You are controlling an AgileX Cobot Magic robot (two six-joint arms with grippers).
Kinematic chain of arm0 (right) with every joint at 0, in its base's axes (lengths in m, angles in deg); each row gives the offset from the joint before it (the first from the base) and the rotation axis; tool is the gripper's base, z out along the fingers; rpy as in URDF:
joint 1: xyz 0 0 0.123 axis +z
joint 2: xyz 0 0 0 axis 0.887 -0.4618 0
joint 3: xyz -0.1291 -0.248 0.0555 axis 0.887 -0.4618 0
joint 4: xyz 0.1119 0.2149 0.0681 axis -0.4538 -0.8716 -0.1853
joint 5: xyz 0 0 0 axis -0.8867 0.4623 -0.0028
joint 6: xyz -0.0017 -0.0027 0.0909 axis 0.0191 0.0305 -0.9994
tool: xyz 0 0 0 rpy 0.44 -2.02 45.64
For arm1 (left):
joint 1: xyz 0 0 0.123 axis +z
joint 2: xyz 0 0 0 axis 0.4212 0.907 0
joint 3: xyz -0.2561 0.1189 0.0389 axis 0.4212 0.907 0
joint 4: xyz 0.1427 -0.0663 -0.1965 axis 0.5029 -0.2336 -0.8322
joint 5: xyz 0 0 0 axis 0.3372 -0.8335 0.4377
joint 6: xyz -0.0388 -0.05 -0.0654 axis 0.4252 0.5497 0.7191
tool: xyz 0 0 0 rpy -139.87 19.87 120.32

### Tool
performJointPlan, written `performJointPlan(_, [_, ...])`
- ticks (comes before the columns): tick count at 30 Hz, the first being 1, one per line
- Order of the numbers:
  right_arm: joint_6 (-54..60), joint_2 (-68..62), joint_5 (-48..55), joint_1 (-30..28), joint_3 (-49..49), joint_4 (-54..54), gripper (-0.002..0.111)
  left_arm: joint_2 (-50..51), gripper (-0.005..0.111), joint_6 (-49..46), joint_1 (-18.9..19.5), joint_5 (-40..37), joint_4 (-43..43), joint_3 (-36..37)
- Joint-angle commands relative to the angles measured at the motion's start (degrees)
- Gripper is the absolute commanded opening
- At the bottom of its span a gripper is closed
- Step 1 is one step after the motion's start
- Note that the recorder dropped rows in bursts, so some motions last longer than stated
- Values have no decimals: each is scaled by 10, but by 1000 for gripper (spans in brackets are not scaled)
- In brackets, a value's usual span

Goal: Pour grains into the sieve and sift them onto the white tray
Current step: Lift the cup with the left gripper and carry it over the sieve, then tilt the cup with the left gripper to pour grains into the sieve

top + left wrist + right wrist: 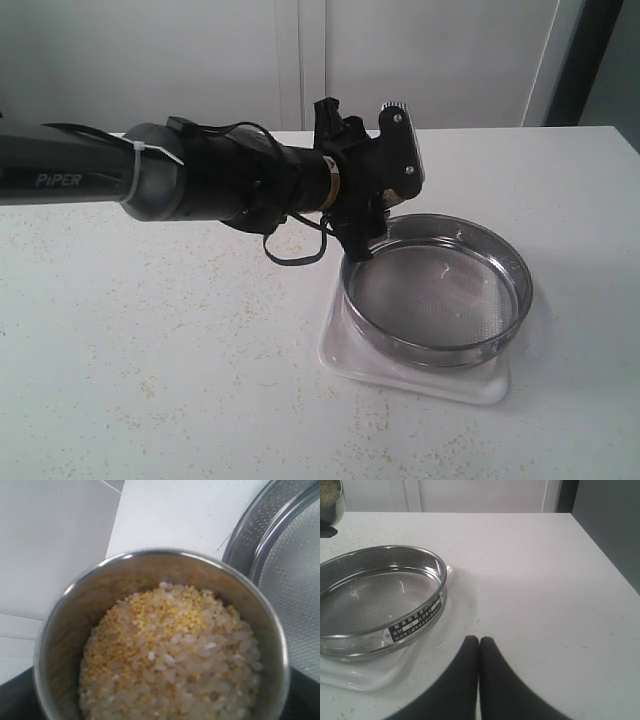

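Observation:
A small steel cup [60,615] fills the left wrist view, holding a heap of yellow and whitish grains [170,650]. My left gripper [362,235] is shut on this cup just beyond the sieve's far-left rim; the arm hides the cup in the exterior view. The right wrist view shows the cup [330,502] raised above the table. The wide steel sieve [430,350] [415,620] rests on the white tray [480,385] [370,677], and its mesh is bare. My right gripper [479,640] is shut with nothing in it, held well above the table.
The white table [150,350] carries a scatter of fine yellow specks around the tray. A white wall and cabinet doors [300,50] run behind the table's far edge. A dark vertical strip [590,60] stands at the back right.

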Motion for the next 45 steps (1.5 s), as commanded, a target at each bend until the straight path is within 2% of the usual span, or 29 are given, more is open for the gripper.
performJointPlan(1, [-2, 3, -9, -5, -3, 3, 0, -6, 0, -47, -24, -47, 10, -7])
performJointPlan(6, [-2, 3, -9, -5, -3, 3, 0, 2, 0, -95, -32, -53, 10, -7])
performJointPlan(34, [-2, 3, -9, -5, -3, 3, 0, 24, 0, -214, -32, -77, 10, -7])
performJointPlan(39, [-2, 3, -9, -5, -3, 3, 0, 24, 0, -242, -48, -127, 10, -7])
performJointPlan(45, [-2, 3, -9, -5, -3, 3, 0, 24, 0, -296, -64, -134, 10, -7])
